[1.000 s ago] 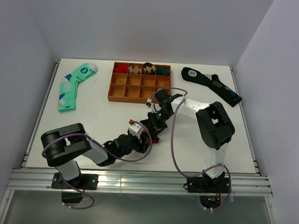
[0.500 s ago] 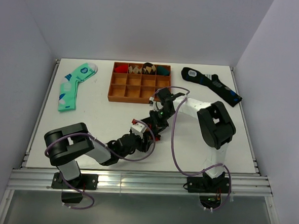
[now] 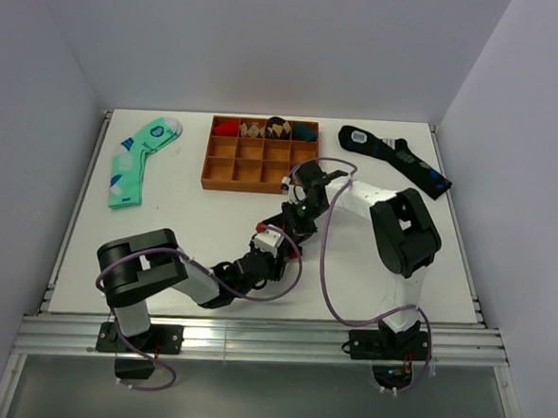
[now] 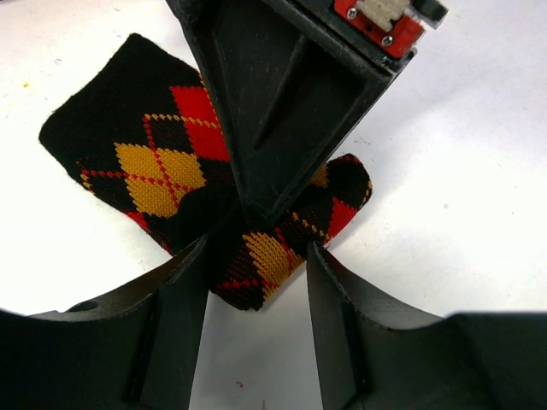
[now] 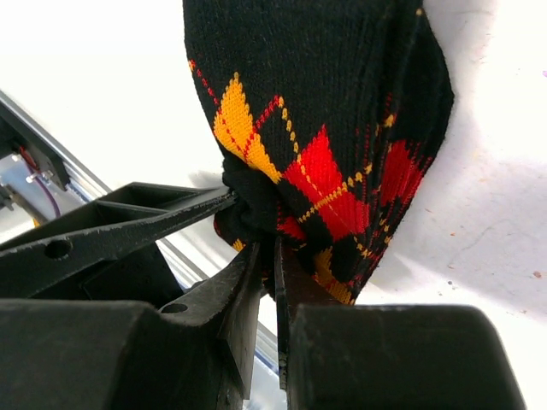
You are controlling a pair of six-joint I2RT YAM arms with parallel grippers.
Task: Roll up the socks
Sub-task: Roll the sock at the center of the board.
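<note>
Near the middle of the bench, toward its near edge: one black argyle sock, partly folded, lying flat. Right gripper was clamped on a bunched fold (fingers nearly touching); left gripper stood parted, its fingers straddling that same fold.

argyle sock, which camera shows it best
Left wrist view: the argyle sock lies spread on the table, one end folded over, diamonds clear. The right wrist view shows much of the sock too, beyond the bunched fold pinched in the right pincer. In the top external view it is almost wholly hidden.
</note>
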